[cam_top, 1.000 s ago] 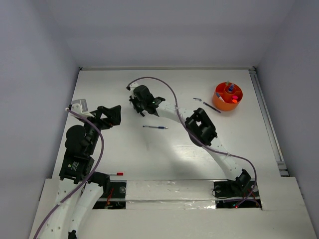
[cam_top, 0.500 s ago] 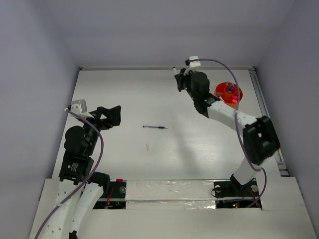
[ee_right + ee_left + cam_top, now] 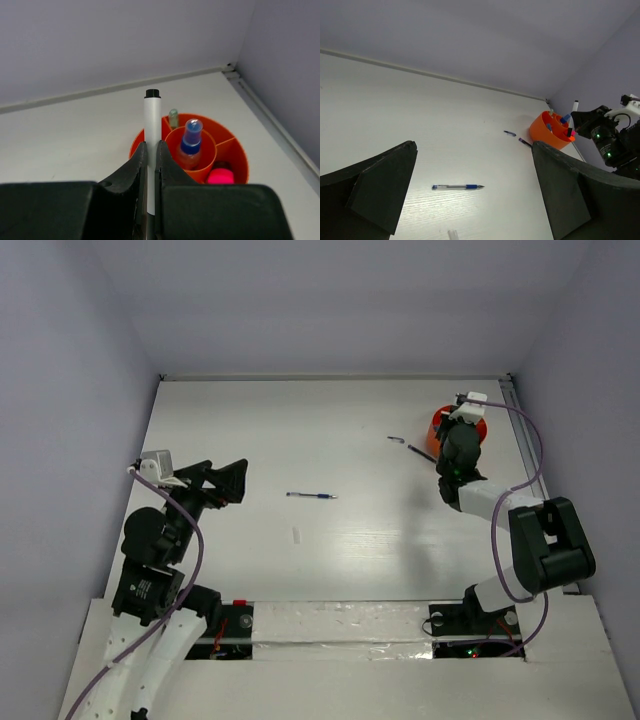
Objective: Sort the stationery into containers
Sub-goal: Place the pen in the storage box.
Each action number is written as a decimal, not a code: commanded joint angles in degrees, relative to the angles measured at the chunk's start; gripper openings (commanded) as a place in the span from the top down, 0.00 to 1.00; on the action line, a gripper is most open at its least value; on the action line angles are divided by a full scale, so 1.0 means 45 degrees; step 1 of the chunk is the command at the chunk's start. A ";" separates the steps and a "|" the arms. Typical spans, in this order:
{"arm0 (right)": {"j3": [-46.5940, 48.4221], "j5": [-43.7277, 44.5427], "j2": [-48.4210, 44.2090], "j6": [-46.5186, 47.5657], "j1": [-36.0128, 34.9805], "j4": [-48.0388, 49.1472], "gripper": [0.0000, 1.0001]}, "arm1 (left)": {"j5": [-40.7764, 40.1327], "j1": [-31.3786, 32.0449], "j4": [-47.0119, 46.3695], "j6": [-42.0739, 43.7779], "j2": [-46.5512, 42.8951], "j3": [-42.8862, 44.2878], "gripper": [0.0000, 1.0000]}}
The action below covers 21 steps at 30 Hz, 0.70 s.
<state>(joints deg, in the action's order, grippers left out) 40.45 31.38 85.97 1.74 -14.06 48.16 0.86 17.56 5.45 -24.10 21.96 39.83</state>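
Looking down from overhead, you find the right end effector (image 3: 457,435) reached out above the round orange plastic cup with inner dividers (image 3: 437,426) at the far right of the white surface (image 3: 300,410), placed so its load can go straight in. A thin blue ballpoint pen (image 3: 311,496) lies alone mid-surface. A thin dark pen (image 3: 421,452) and a small blue piece (image 3: 396,439) lie just beside the cup, all unsorted. The left end effector (image 3: 232,483) hangs spread wide and empty, well apart from the blue pen, probably parked out of the way.

From the left wrist, you see both dark fingers framing that blue pen, with the cup far off to the right.

From the right wrist, the fingers (image 3: 125,185) are pressed together on a white pen with a black cap (image 3: 151,125), pinching it crosswise to them. The pen stands upright by the cup; whether it is over a compartment you cannot tell. The centre well holds a clear blue-capped bottle (image 3: 190,145), and a pink marker (image 3: 220,176) sits in a near section.
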 commanded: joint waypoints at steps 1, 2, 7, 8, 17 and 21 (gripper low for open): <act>0.0133 0.1269 0.0307 0.1037 0.0157 0.2596 1.00 | 0.0004 0.0238 -0.0489 0.0062 -0.0191 -0.0024 0.01; 0.0172 0.1328 0.0444 0.1214 0.0157 0.2792 1.00 | 0.0003 0.0373 -0.0489 0.0062 -0.0211 -0.0024 0.01; 0.0698 0.1873 0.1615 0.2288 0.0274 0.3845 1.00 | -0.0035 0.0492 -0.0450 0.0062 -0.0289 -0.0005 0.01; 0.0719 0.1991 0.1791 0.2464 0.0274 0.4003 1.00 | -0.0055 0.0492 -0.0431 0.0081 -0.0289 -0.0004 0.01; 0.1167 0.2149 0.3120 0.2953 0.0391 0.5176 1.00 | -0.0016 0.0726 -0.0411 0.0101 -0.0153 0.0054 0.01; 0.1285 0.2110 0.3531 0.3188 0.0391 0.5644 1.00 | 0.0043 0.0726 -0.0411 0.0101 -0.0016 0.0054 0.01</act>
<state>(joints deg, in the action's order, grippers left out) 44.12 39.05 100.88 14.35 -12.69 65.60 0.75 20.56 5.52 -24.10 21.52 39.83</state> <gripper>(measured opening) 0.076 0.989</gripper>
